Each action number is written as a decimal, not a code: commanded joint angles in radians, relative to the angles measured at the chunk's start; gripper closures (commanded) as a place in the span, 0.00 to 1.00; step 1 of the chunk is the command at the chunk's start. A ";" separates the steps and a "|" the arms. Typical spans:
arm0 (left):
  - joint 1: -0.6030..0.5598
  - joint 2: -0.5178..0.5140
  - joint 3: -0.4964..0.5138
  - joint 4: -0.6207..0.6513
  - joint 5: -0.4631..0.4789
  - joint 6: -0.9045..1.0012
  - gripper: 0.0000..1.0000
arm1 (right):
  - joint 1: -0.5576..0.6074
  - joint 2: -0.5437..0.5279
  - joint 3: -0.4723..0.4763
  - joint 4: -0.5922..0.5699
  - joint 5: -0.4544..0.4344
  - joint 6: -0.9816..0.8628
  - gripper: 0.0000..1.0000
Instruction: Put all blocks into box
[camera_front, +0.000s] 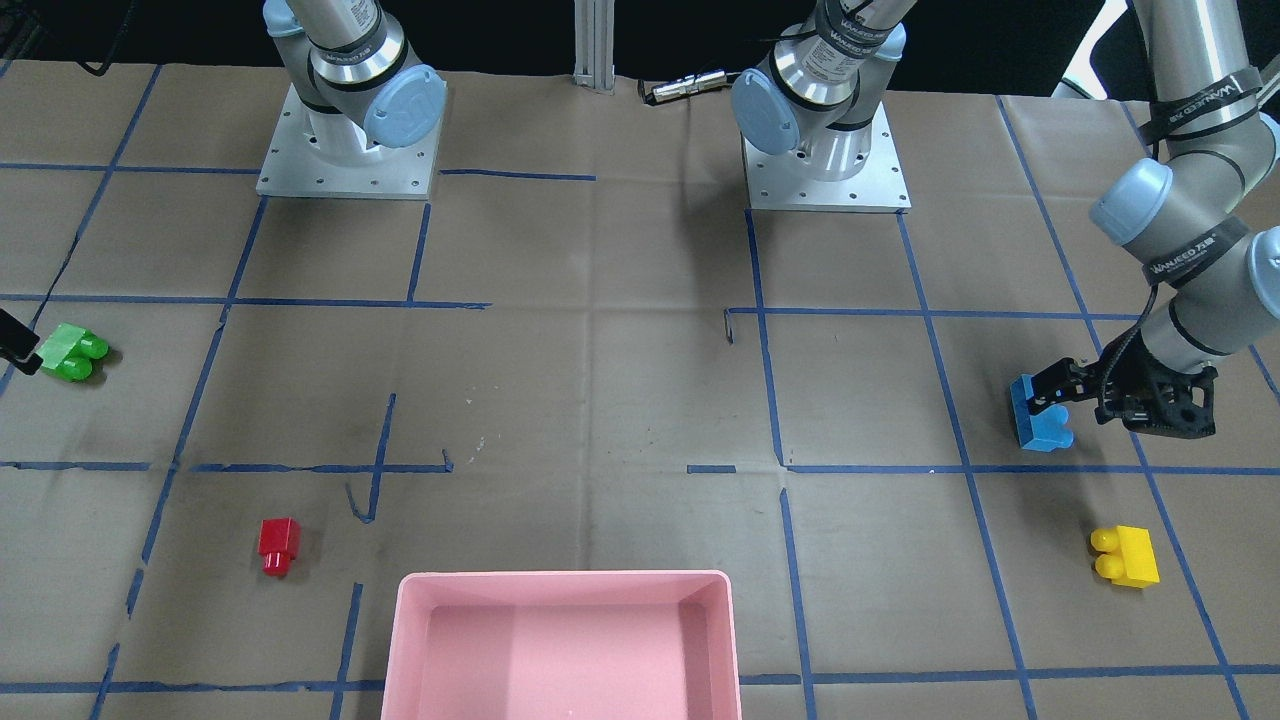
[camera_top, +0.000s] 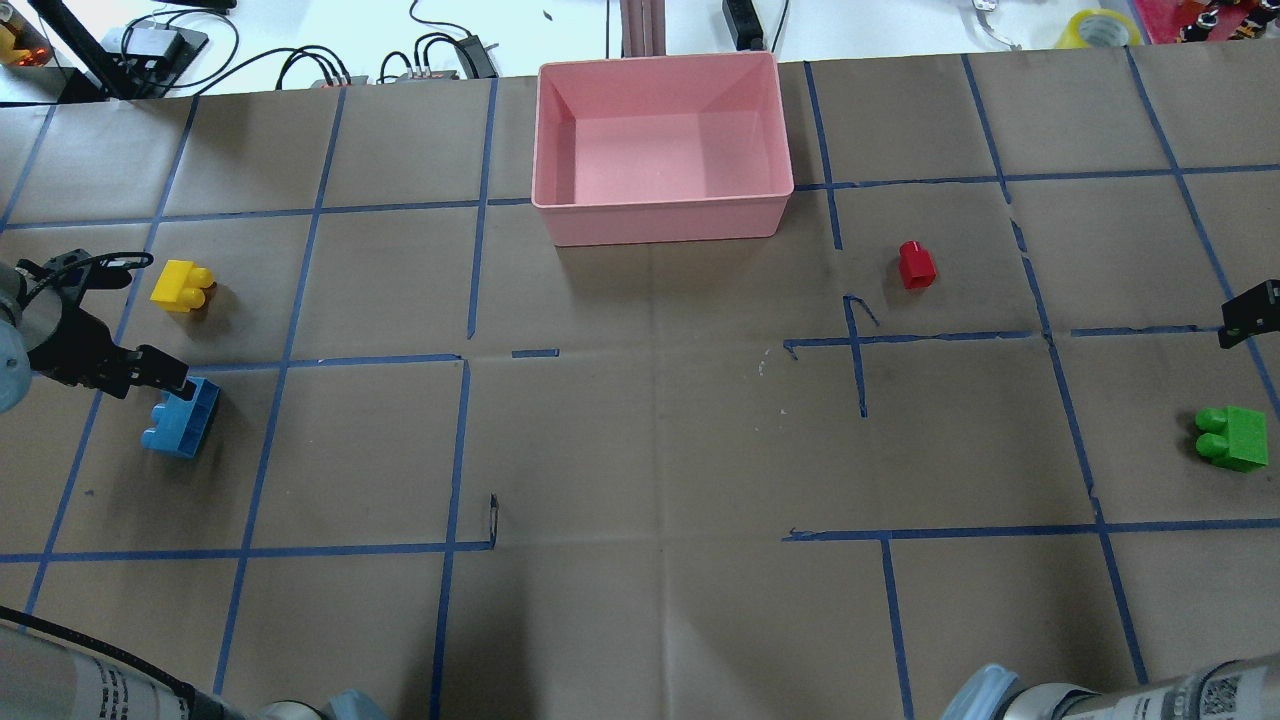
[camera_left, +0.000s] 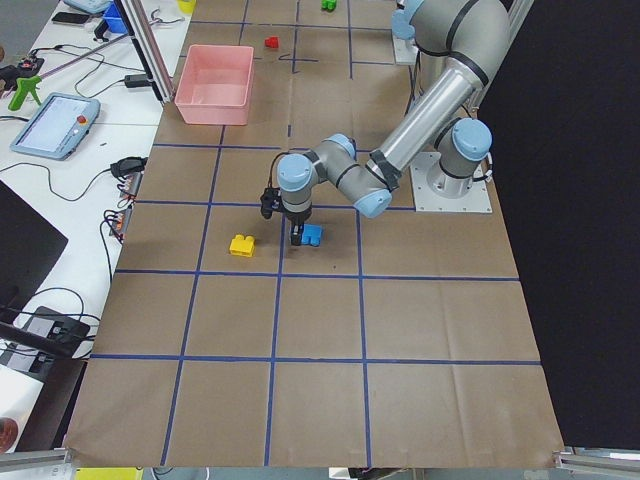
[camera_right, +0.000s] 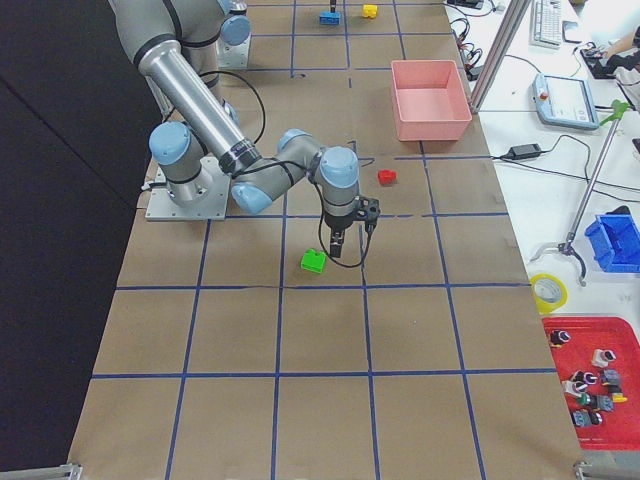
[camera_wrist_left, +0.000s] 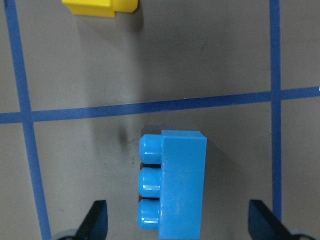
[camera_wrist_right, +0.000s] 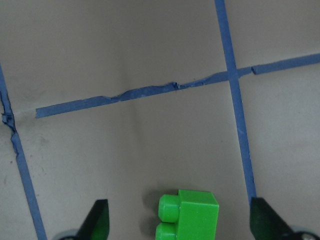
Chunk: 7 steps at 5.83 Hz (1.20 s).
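Observation:
My left gripper (camera_front: 1045, 393) (camera_top: 170, 385) is open and hangs just over the blue block (camera_front: 1040, 415) (camera_top: 182, 420). In the left wrist view the blue block (camera_wrist_left: 172, 185) lies between the spread fingertips (camera_wrist_left: 97, 215), untouched. The yellow block (camera_front: 1125, 555) (camera_top: 182, 285) lies nearby. My right gripper (camera_front: 15, 345) (camera_top: 1245, 315) is open beside and above the green block (camera_front: 72, 352) (camera_top: 1232, 438). The right wrist view shows the green block (camera_wrist_right: 190, 217) low between the fingers (camera_wrist_right: 100, 215). The red block (camera_front: 278, 545) (camera_top: 916, 265) lies alone. The pink box (camera_front: 560, 578) (camera_top: 660, 205) holds nothing.
Brown paper with blue tape lines covers the table (camera_top: 640, 450). The two arm bases (camera_front: 345, 150) (camera_front: 825, 150) stand at the robot's side. Cables and devices (camera_top: 150, 45) lie past the table's far edge.

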 joint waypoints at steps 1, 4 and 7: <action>0.000 -0.036 -0.003 0.016 0.000 0.023 0.01 | -0.003 0.063 0.024 -0.046 -0.004 0.036 0.09; -0.002 -0.055 -0.003 0.016 0.003 0.031 0.10 | -0.058 0.065 0.109 -0.156 -0.007 0.020 0.09; -0.003 -0.035 0.002 0.014 0.018 0.026 0.71 | -0.092 0.065 0.130 -0.153 -0.036 -0.007 0.09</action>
